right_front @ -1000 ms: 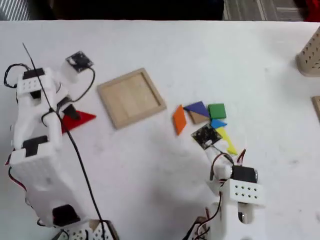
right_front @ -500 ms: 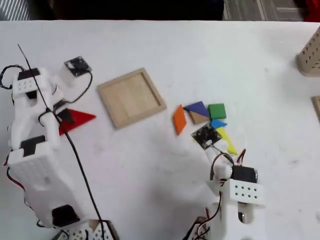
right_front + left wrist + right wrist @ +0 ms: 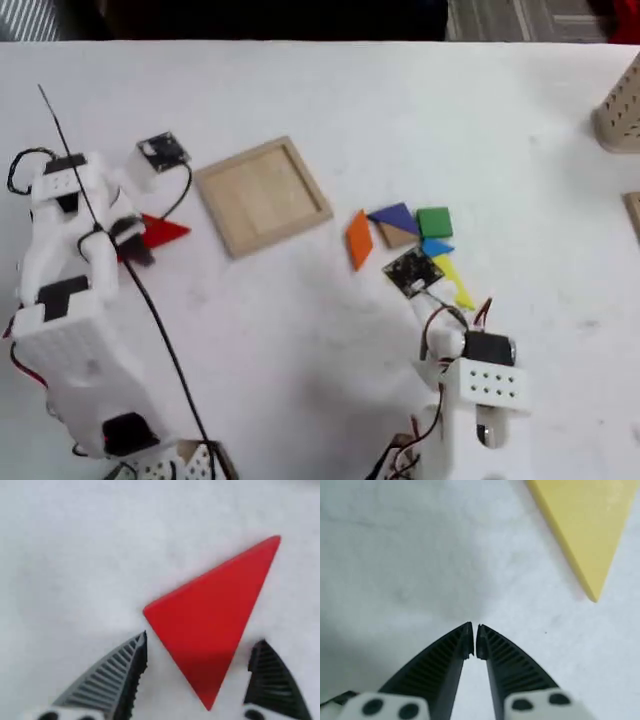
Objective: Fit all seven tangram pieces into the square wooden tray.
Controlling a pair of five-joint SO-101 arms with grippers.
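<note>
The right gripper rests clenched and empty beside the yellow triangle. The left gripper has dropped over the red triangle, jaws spread astride its corner, so a pick-up looks close. Just right of it, the tray lies empty on the white table. The room beyond is dark.

The left claw stands spread wide, its ribbed fingers either side of a flat red triangle piece's lower corner on the white tabletop.
</note>
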